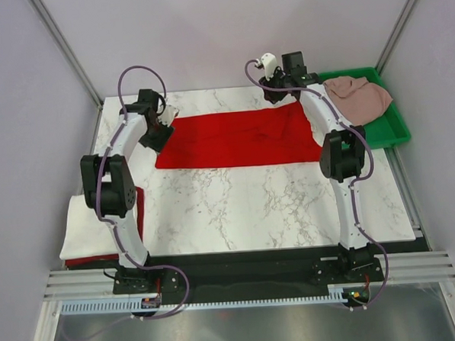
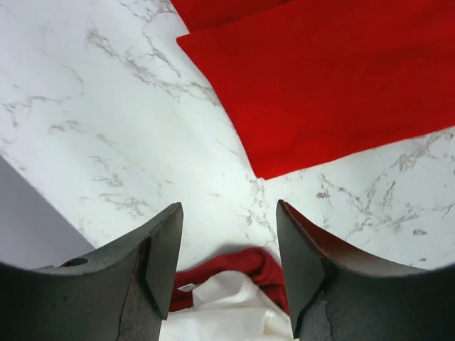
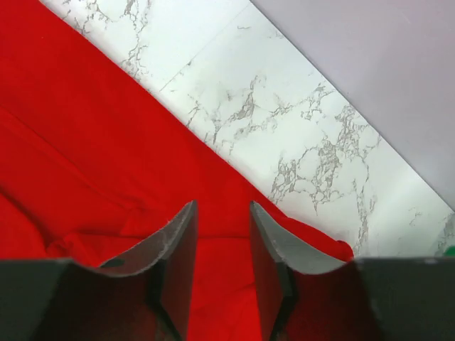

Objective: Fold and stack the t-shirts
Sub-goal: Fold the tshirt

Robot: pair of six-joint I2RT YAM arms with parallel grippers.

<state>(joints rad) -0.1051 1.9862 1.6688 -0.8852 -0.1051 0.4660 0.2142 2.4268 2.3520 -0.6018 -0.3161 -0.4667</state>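
Along the far edge of the table (image 1: 252, 207) lies the big red t-shirt (image 1: 233, 139), spread flat and already folded into a long band. Its long side runs from left to right, the same way as that far edge. I see no neck hole or sleeves, so I cannot say which end is the top. The left gripper (image 2: 229, 213) hangs over the bare table just off the band's left end. Its jaws are wide apart and nothing is between them. The right gripper (image 3: 223, 209) is over the band's far right corner. Its jaws are apart too, and the red cloth lies flat under them, not pinched as far as I can see. At the near left corner a white t-shirt (image 1: 89, 227) sits folded on top of some red cloth (image 1: 140, 209) (that looks like the start of the stack). A pink t-shirt (image 1: 361, 95) is in a crumpled heap in the green tray (image 1: 389, 131) at the far right corner. So I think the job is partly done: the red band wants more folds and a move to the stack, and the pink one has not been started.
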